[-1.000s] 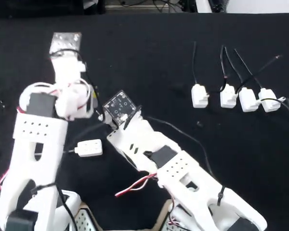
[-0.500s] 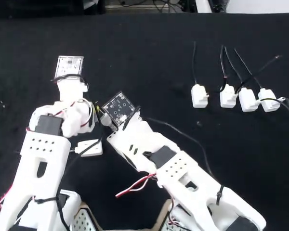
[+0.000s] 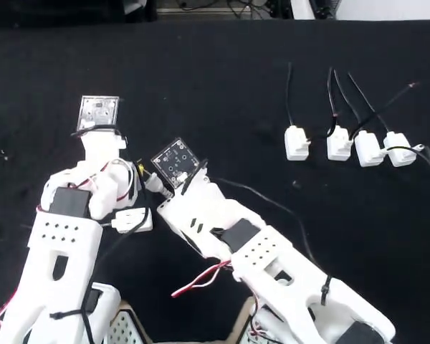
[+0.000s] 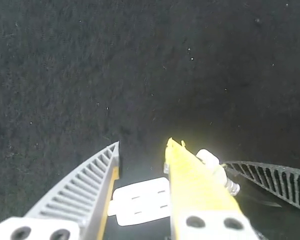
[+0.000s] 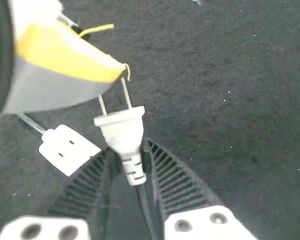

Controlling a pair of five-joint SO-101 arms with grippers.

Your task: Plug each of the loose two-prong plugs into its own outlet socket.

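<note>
Left tool [image 4: 142, 143] has shifted over the outlet socket [image 4: 140, 201], fingers apart.

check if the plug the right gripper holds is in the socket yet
Out: the plug sits in the right gripper with both prongs bare, apart from the socket.

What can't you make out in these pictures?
High view: the white blocks far right, too small to tell their parts apart.
Left wrist view: the socket ends, behind the left gripper fingers.
Right wrist view: where the plug cord runs, cut off at the edge between the right gripper fingers.
</note>
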